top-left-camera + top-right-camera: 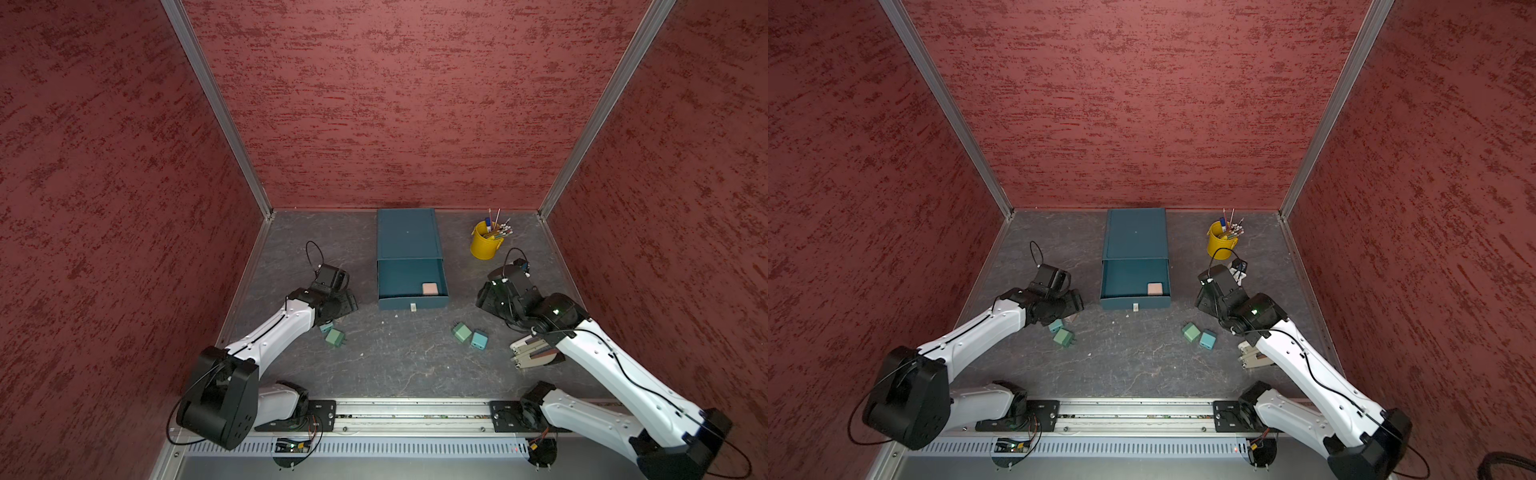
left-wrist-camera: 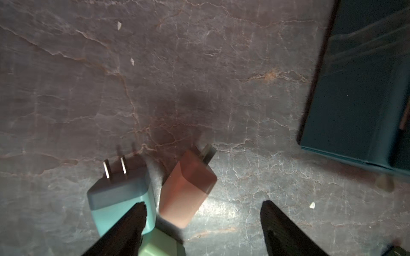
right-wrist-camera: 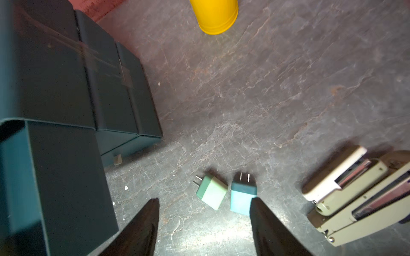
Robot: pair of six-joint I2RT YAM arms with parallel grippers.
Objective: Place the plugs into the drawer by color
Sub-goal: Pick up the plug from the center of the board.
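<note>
Open left claw (image 2: pixel 204 203) is hovering over a pink plug (image 2: pixel 187 188) left of the drawer chest (image 1: pixel 407 237), its prongs pointing away from the claw; right claw (image 3: pixel 204 199) is gaping open; a 2nd pink plug (image 1: pixel 429 289) is sitting inside the open drawer (image 1: pixel 399 278).

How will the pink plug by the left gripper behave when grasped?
Likely rigid: the pink plug is a hard-looking block. Flat sides suggest sliding, not rolling. The blue plug lies close beside it, so the open left gripper may nudge that.

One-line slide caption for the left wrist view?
Open left claw aimed at pink plug beside blue plug; teal drawer chest alongside.
</note>
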